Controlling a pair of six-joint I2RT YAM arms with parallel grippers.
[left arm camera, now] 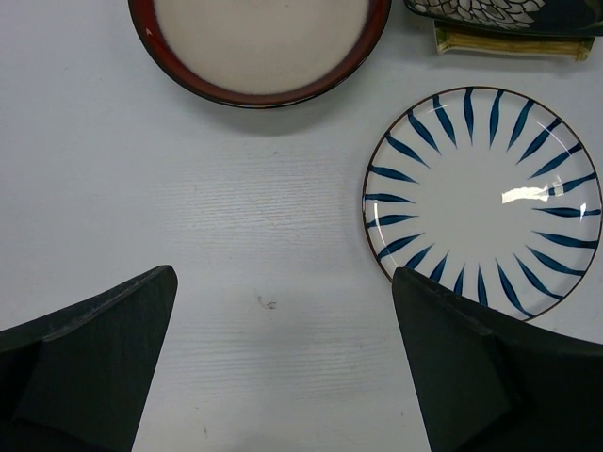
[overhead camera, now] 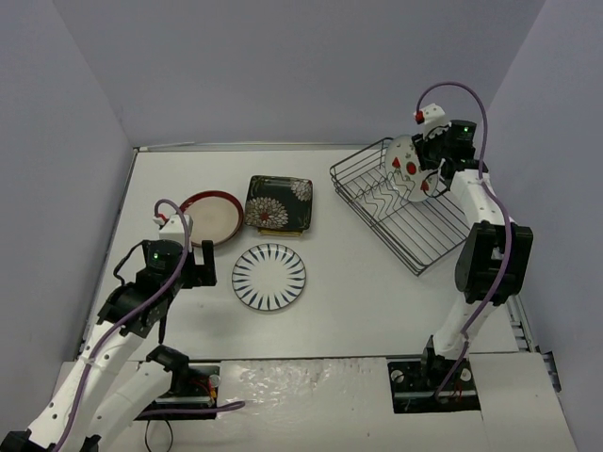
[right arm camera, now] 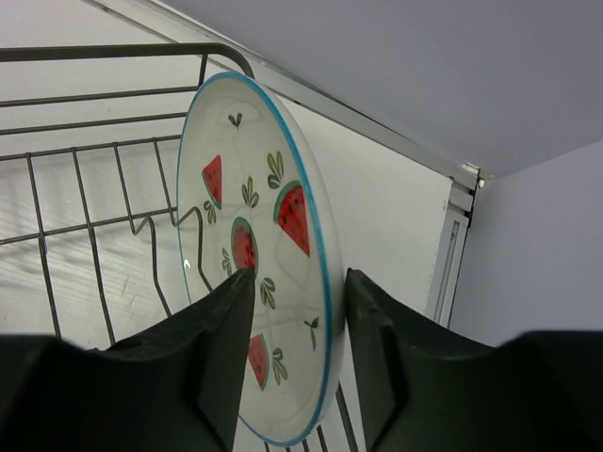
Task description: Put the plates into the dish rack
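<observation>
My right gripper (overhead camera: 429, 169) is letting go of the white watermelon plate (overhead camera: 405, 168), which stands upright on edge in the far end of the dark wire dish rack (overhead camera: 396, 212). In the right wrist view the fingers (right arm camera: 217, 320) are opening around the plate's edge with rack wires (right arm camera: 57, 226) behind it. My left gripper (overhead camera: 193, 252) is open and empty over bare table (left arm camera: 283, 273). Beside it lie the red-rimmed cream plate (overhead camera: 212, 217) (left arm camera: 259, 47) and the striped plate (overhead camera: 269, 277) (left arm camera: 485, 198). The black floral square plate (overhead camera: 278, 200) (left arm camera: 490, 11) lies on the yellow square plate (left arm camera: 509, 42). The orange plate is out of view.
Purple walls close in the white table on the left, back and right. A metal rail (right arm camera: 452, 254) runs along the table's right edge just beyond the rack. The arm bases stand at the near edge.
</observation>
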